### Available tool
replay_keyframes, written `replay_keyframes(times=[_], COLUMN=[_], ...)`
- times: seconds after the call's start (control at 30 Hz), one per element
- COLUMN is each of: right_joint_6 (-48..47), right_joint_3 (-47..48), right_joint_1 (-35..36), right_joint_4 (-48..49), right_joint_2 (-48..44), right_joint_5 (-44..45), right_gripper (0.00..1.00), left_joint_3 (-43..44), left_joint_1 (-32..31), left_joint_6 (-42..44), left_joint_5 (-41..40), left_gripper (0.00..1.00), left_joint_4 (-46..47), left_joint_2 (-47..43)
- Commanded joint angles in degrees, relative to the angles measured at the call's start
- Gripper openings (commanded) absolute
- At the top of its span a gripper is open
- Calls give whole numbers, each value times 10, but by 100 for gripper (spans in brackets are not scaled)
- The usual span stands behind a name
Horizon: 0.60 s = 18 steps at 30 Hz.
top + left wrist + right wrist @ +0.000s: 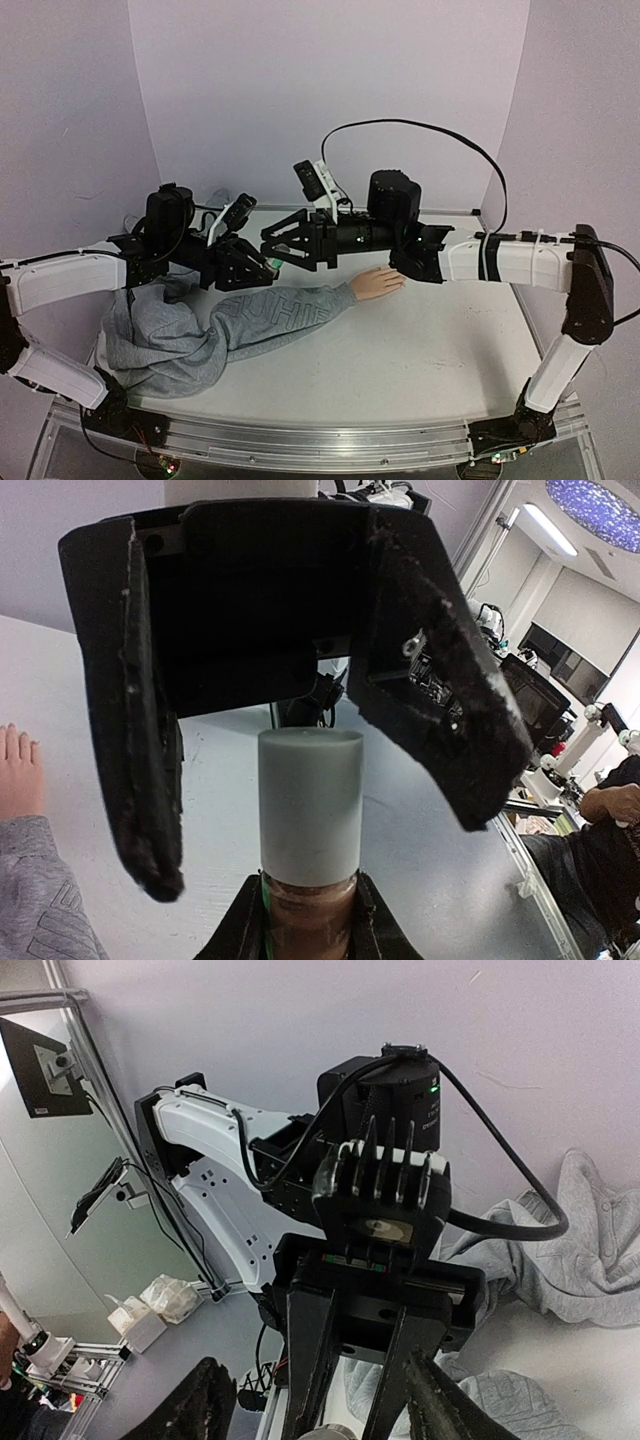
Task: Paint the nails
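My left gripper (310, 892) is shut on a small bottle of brownish polish (308, 920) with a pale grey cap (310, 805). In the top view the left gripper (260, 264) holds the bottle (272, 266) above the grey sleeve. My right gripper (270, 246) is open and faces the left one. Its black fingers (135, 740) stand on either side of the cap without touching it. The right gripper (315, 1362) shows the cap at its lower edge. The peach mannequin hand (378, 284) lies flat under the right arm and also shows in the left wrist view (18, 772). Its nails are too small to make out.
The grey sweatshirt (180, 335) is bunched at the front left, with its sleeve (290, 312) running right to the hand. White walls enclose the white table (420, 370) at the back and sides. A black cable (440, 135) loops above the right arm.
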Motion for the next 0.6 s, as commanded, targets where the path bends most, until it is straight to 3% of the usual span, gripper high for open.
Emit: replay_keyframes(times=[0.0,0.27,0.57], right_joint_6=[19,30,28], right_joint_3=[36,49,40], right_joint_1=[-2,-1,-1], right_joint_4=[69,80,82], right_joint_2=[5,24,25], right_joint_5=[-42,-51,-44], right_gripper=[53,39,43], left_joint_3=[31,31,31], left_joint_1=[-3,-3,-3], left_joint_6=[-7,-7,-5], left_joint_5=[26,26,24], left_gripper=[0,0,0], left_joint_4=[27,27,27], left_joint_2=[-3,-4,-7])
